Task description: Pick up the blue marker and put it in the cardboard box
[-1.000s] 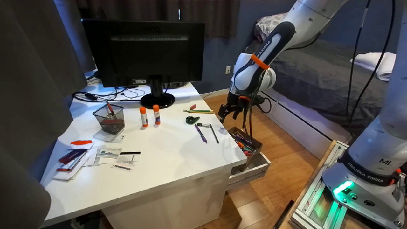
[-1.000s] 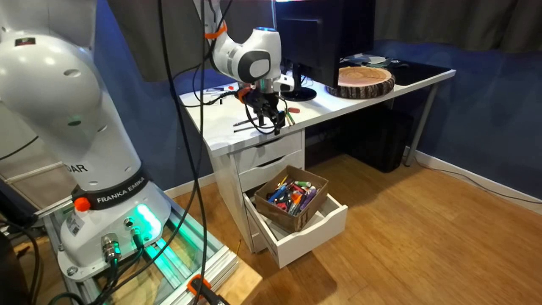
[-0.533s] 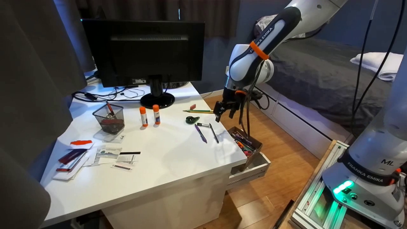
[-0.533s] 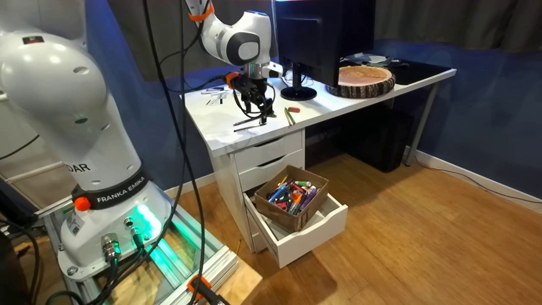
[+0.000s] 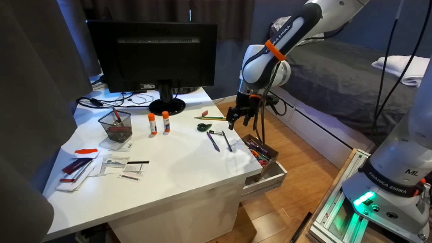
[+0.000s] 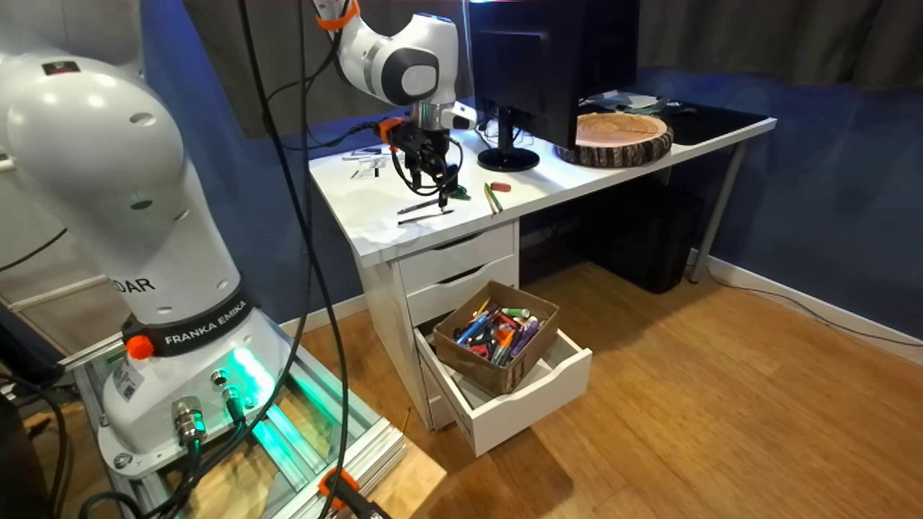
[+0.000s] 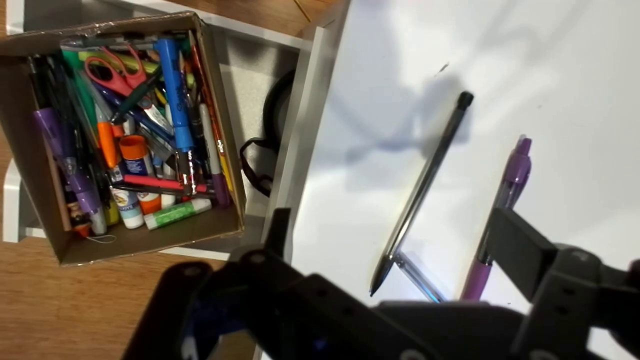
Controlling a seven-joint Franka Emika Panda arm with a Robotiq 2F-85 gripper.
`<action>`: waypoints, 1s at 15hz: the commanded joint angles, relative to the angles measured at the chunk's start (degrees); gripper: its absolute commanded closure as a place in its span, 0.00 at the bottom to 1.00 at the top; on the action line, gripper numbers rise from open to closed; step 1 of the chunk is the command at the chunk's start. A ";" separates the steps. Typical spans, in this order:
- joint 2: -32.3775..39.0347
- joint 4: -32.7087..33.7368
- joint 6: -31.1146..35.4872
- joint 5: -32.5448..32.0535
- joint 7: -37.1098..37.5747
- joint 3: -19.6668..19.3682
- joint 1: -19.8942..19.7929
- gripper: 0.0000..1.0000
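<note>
Black gripper [image 7: 392, 230], jaws apart, is hovering above the white desk [image 5: 175, 162], it seems from here, while a blue marker [image 7: 175, 95] is lying in the cardboard box [image 7: 155, 239].

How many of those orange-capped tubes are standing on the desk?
2, side by side in an exterior view: one tube nearer the mesh cup, the other tube nearer the black stand. More could be hidden behind the monitor.
</note>
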 commanded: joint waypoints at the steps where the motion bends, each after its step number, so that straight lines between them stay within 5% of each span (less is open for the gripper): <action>1: 2.51 1.14 1.39 2.01 0.45 -1.81 2.66 0.00; 10: 5.65 2.66 10.05 3.67 9.07 -0.87 8.35 0.00; 15: 4.54 4.14 12.41 -0.66 11.19 -3.83 11.96 0.00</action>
